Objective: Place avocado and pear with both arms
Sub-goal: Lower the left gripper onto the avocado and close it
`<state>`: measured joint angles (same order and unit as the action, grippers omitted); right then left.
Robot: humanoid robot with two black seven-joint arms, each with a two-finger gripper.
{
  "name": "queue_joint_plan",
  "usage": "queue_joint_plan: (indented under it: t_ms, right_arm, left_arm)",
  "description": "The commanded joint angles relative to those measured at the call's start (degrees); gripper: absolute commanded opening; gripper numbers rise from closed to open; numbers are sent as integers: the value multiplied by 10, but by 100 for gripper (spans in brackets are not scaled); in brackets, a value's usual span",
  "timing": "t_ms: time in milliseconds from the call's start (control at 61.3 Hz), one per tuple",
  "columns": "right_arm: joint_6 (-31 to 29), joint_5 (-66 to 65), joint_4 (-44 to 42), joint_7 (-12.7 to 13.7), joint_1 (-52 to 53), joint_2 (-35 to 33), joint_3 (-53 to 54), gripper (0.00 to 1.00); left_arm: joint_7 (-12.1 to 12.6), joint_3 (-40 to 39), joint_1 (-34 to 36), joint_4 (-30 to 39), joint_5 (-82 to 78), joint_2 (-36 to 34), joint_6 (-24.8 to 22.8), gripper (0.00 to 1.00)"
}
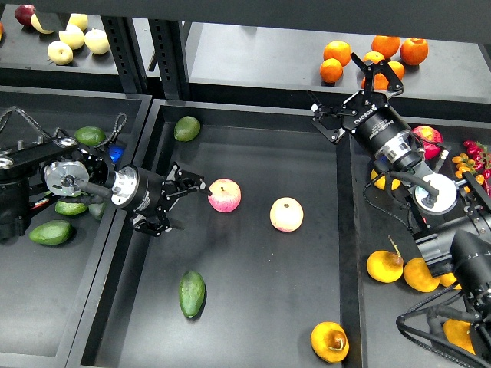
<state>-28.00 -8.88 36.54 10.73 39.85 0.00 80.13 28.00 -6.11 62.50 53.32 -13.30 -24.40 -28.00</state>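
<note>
The dark green, elongated avocado (192, 294) lies on the black centre tray (253, 307), front left. The orange-yellow pear (330, 341) with a dark brown dimple lies at the tray's front right. My left gripper (182, 205) is open and empty. It sits low at the tray's left side, just left of a pink apple and well behind the avocado. My right gripper (354, 92) is open and empty, raised over the tray's back right corner, far from the pear.
Two pink-and-yellow apples (224, 195) (286, 214) lie mid-tray. A rounder, lighter green avocado (186, 127) lies at the back left. The left bin holds avocados (51, 231) and the right bin holds orange-yellow fruit (383, 266). Oranges (336, 54) and yellow apples (73, 36) are on the shelf.
</note>
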Motion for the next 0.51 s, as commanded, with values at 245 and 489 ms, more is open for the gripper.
queue_joint_plan:
  t_ms: [245, 489]
  right_arm:
    - [0, 1, 1, 0, -1, 0, 0, 100]
    - [0, 0, 2, 0, -6, 0, 0, 100]
  left_arm:
    - [0, 48, -8, 3, -47, 20, 0, 95]
    - [0, 48, -33, 3, -68, 21, 0, 97]
